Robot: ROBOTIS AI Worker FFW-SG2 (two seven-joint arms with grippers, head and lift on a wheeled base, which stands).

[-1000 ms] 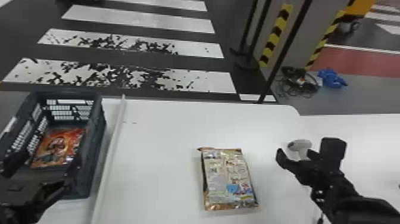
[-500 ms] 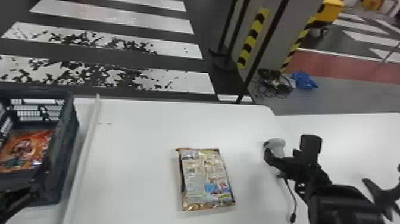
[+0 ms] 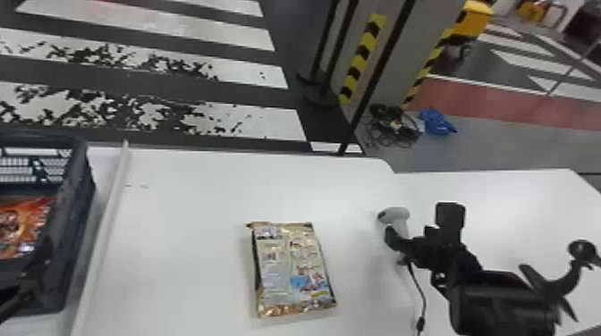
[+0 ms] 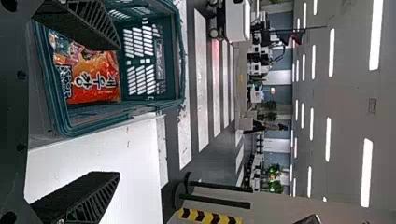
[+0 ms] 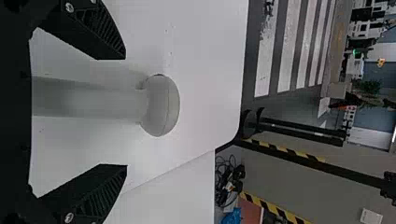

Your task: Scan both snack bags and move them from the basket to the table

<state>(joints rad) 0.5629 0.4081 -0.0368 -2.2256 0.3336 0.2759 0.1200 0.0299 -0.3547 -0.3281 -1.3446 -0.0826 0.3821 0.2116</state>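
Note:
In the head view my right gripper [image 3: 395, 250] is at the pale handheld scanner [image 3: 399, 218] on the table's right part. The right wrist view has the scanner [image 5: 159, 105] between the spread fingers of my right gripper [image 5: 126, 112], touching neither. My left gripper [image 3: 33, 277] is at the basket's near side in the head view; in the left wrist view, left gripper [image 4: 119, 112] fingers stand wide apart with nothing held. One snack bag, orange-red [image 3: 22, 228], lies inside the dark basket [image 3: 80, 192]. The other snack bag [image 3: 293, 268] lies flat mid-table, printed back up.
A long pale strip [image 3: 105, 237] runs along the white table [image 3: 188, 214] between basket and bag. The scanner's black cable [image 3: 419, 290] trails toward the near edge. Beyond the table stand black posts and a grey pillar [image 3: 398, 58].
The head view has swung to the right, so basket, bag and scanner appear farther left. The bag remains in place on the table, and my right gripper is still at the scanner.

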